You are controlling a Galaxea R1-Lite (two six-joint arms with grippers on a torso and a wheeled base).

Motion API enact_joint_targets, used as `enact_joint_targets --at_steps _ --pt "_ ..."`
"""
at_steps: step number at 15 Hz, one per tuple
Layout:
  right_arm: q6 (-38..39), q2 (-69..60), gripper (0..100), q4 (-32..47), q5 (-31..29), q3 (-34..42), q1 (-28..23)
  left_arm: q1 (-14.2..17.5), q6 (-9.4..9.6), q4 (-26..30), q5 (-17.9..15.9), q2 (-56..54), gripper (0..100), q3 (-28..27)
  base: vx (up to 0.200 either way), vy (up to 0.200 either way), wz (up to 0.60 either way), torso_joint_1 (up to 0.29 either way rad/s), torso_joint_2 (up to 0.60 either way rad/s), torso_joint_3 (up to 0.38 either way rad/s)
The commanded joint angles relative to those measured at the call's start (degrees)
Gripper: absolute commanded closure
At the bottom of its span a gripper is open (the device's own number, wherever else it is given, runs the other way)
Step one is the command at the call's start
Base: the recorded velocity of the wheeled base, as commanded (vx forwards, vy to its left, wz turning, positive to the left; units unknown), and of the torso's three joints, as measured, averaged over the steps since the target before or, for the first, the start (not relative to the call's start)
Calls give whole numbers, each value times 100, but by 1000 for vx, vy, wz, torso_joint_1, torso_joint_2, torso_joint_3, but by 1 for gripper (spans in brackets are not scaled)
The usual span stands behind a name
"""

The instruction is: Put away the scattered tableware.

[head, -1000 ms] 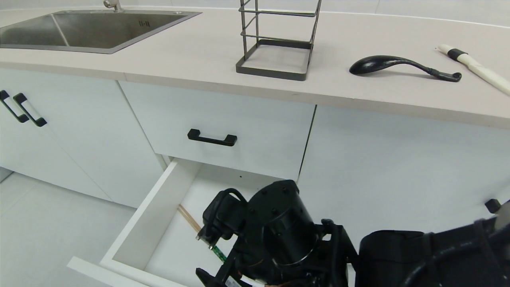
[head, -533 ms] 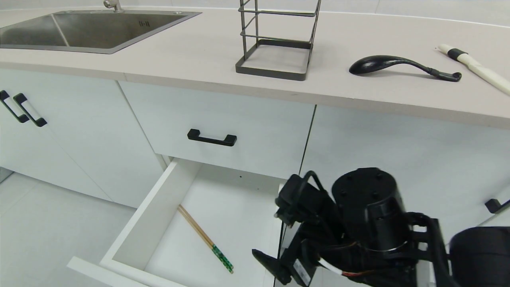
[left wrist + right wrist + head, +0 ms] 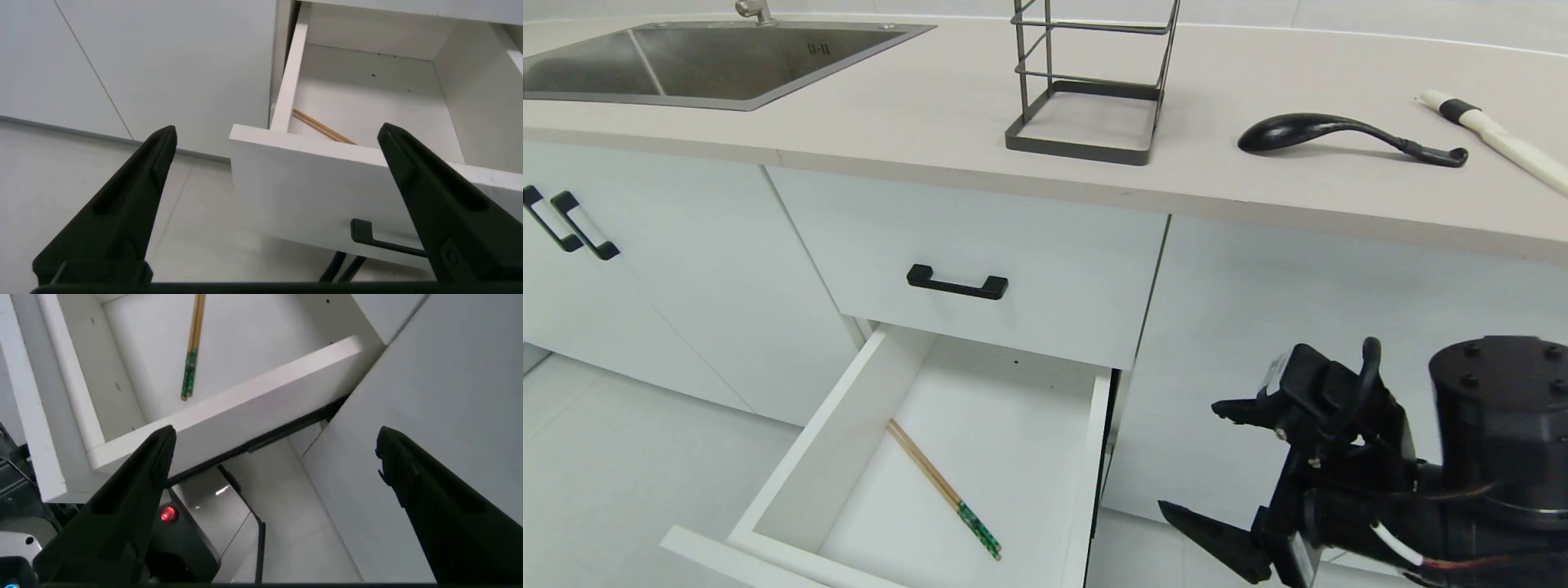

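A pair of wooden chopsticks (image 3: pixel 943 490) with green-patterned ends lies in the open white drawer (image 3: pixel 841 441), near its left wall. My right gripper (image 3: pixel 1191 457) hangs open and empty to the right of the drawer, in front of the cabinet door. The right wrist view looks down past the right gripper (image 3: pixel 276 434) at the chopsticks (image 3: pixel 193 347). My left gripper (image 3: pixel 276 131) is open, low in front of the drawer front (image 3: pixel 327 188), with the chopsticks (image 3: pixel 323 128) seen inside. A black ladle (image 3: pixel 1347 135) and a white-handled utensil (image 3: pixel 1503 143) lie on the counter at the right.
A dark wire rack (image 3: pixel 1086 90) stands mid-counter and a steel sink (image 3: pixel 703 57) is at the far left. A closed drawer with a black handle (image 3: pixel 957 284) sits above the open one. Grey floor lies to the left.
My right arm has swung out from over the drawer to the right, uncovering the chopsticks lying inside. The ladle and the white utensil have not moved.
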Motion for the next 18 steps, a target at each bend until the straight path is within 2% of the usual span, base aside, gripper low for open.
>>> enact_joint_targets --at_steps 1,4,8,11,13,16,18 --pt "-24 -165 0 -1 15 41 -261 4 -2 -1 -1 7 0 0 0 0 0 0 0 0" --pt "20 -191 0 34 23 50 -578 4 -2 -1 -1 7 0 0 0 0 0 0 0 0" --pt "398 -736 0 -1 445 234 -560 4 -2 -1 -1 7 0 0 0 0 0 0 0 0" --pt "354 -947 0 52 858 753 -525 4 -2 -1 -1 7 0 0 0 0 0 0 0 0" --pt "152 -903 0 61 744 972 -349 4 -2 -1 -1 7 0 0 0 0 0 0 0 0" --pt "-683 -727 0 61 234 972 -349 4 -2 -1 -1 7 0 0 0 0 0 0 0 0" --pt "-789 -657 0 52 217 964 -349 4 -2 -1 -1 7 0 0 0 0 0 0 0 0"
